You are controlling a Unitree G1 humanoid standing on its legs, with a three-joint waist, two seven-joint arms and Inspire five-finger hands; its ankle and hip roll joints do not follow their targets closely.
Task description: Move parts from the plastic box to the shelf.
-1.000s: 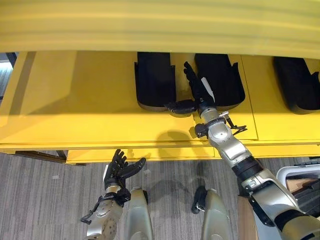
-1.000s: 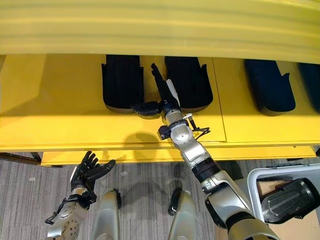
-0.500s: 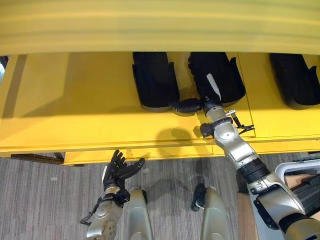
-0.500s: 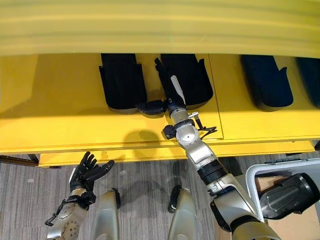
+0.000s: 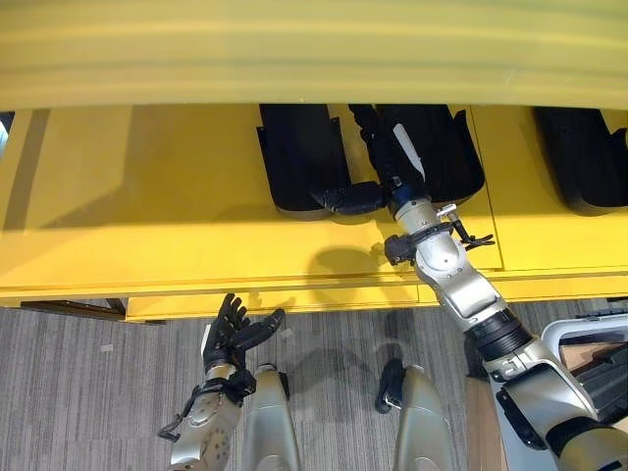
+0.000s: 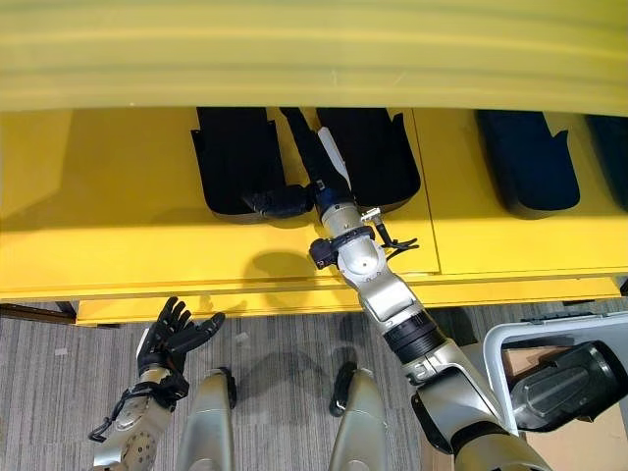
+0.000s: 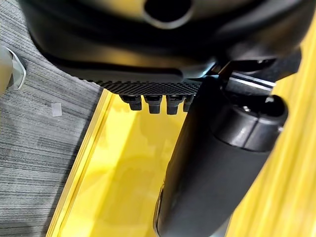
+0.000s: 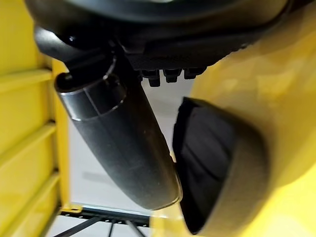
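1. Two black parts lie side by side on the yellow shelf [image 5: 147,196]: left part [image 5: 299,157] and right part [image 5: 432,147].
2. The right hand [image 5: 388,167] lies between them, fingers straight, thumb against the left part's front edge.
3. Half a second ago it rested on the right part.
4. The left hand [image 5: 234,329] hangs relaxed, unchanged.

Shelf [image 5: 147,196]: glossy yellow painted surface, smooth, reflective. Black parts [image 5: 299,157] near its back edge: matt moulded plastic. Floor [image 5: 88,383]: grey, fine-grained, matt. Box [image 6: 510,348] rim: pale smooth plastic.
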